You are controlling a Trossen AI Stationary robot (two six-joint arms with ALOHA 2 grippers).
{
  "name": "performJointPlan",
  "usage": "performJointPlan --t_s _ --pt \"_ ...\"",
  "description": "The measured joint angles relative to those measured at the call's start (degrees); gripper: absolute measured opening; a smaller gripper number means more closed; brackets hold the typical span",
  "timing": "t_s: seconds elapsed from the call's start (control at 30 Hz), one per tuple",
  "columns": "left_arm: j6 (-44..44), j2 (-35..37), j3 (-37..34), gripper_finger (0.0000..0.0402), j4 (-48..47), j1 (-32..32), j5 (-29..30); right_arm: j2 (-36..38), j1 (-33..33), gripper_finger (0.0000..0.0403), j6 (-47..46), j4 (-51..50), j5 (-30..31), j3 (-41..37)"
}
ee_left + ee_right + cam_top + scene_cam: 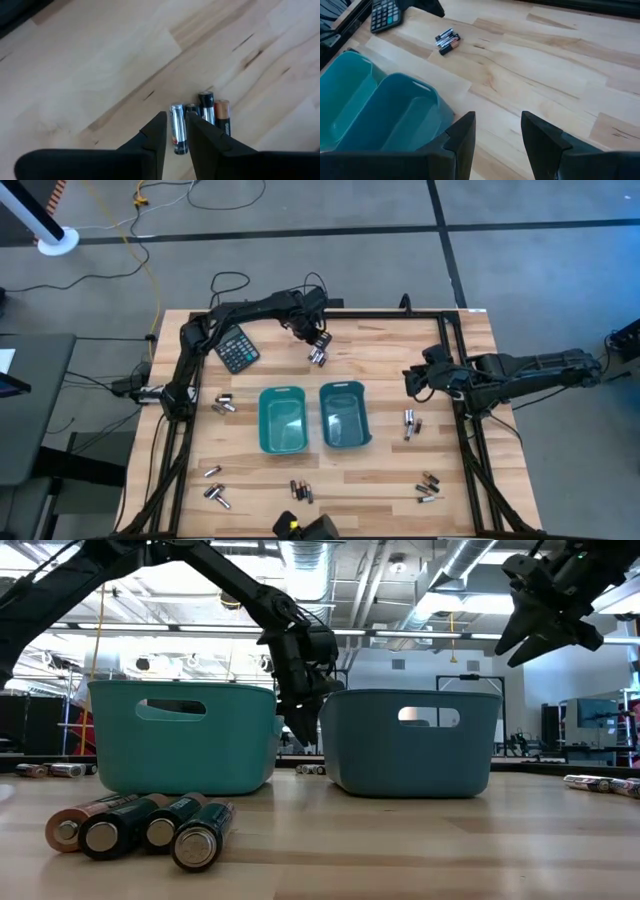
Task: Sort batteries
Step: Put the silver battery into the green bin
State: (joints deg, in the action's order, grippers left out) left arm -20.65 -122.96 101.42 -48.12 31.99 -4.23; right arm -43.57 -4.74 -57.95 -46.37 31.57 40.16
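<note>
Left tool (318, 345), upper centre of the high view, is down over a small cluster of silvery and dark copper-ended cylindrical batteries (317, 357) on the pale wooden worktop (385, 350); in the left wrist view its two dark fingers (155, 135) straddle a silvery cell (177, 127), narrowly parted, w/ contact not discernible. Right tool (412, 381), at right-centre, hangs above the worktop w/ fingers spread, holding nothing. Two teal plastic bins (282, 420) sit side by side mid-frame. More batteries lie scattered: right of the bins (410, 423), lower right (428, 486), lower centre (301, 491), left (223, 405) and lower left (214, 493). Black calculator (238, 349) at upper left. No legible brand text on any cell.
</note>
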Motion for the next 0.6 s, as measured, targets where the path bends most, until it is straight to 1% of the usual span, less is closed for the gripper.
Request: performJointPlan --t_s 0.23,0.43,0.6 --pt "1.0 0.0 0.0 0.0061 -0.4 -0.2 0.3 0.0 0.1 0.0175 0.1 0.0 0.0 0.0" --pt "2.2 0.0 0.0 0.0062 -0.4 -1.0 2.6 0.0 0.0 0.0175 -0.1 0.0 0.0 0.0" --pt "2.2 0.0 0.0 0.0075 -0.4 -1.9 2.6 0.0 0.0 0.0175 -0.1 0.1 0.0 0.0"
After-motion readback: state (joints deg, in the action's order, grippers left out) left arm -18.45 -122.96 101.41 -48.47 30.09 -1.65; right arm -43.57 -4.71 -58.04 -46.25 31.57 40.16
